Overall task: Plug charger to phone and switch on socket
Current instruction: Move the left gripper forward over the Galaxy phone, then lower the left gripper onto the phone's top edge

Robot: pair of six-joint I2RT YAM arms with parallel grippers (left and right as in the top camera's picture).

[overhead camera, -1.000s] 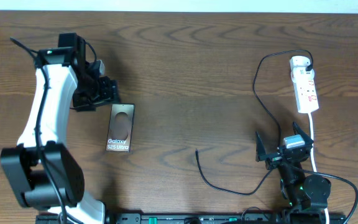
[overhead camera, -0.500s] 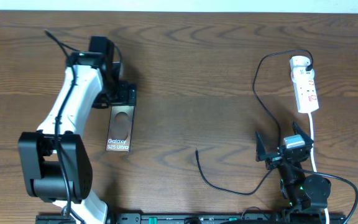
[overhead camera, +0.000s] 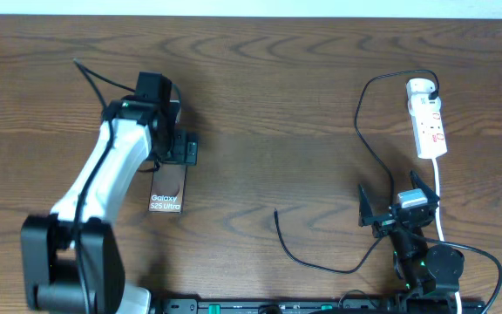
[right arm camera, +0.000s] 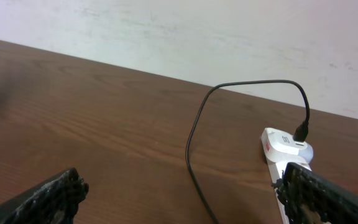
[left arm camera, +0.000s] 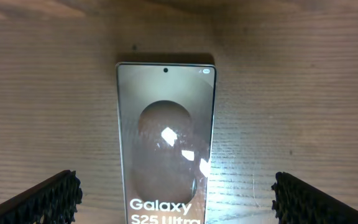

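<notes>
One phone (overhead camera: 167,194) lies flat on the table (overhead camera: 260,105), left of centre, lettering up, and it has not shifted over the last second. What has changed is above it. The left gripper (overhead camera: 174,153) had been off the phone's upper-left corner and has swung across to stand over its top end. Its jaws, only partly spread a second ago, now stand fully wide. In the left wrist view the phone (left arm camera: 165,143) sits squarely between the two fingers, with bare wood on each side, and neither pad touches it. How high the gripper hangs cannot be told.

The charger (right arm camera: 188,155) is unmoved. Its connector tip (overhead camera: 276,213) lies loose on the wood, well apart from the phone. The cable runs right past the right gripper (overhead camera: 390,199) and loops up to the black plug (overhead camera: 432,85), already seated in the far end of the socket (overhead camera: 428,122). The right gripper rests near the table's front edge, just beside the strip's white cord, jaws wide and empty, exactly as before.

The move reads as lining up to grasp or steady the phone. Plugging in has not begun, and the switch's position is too small to judge.
</notes>
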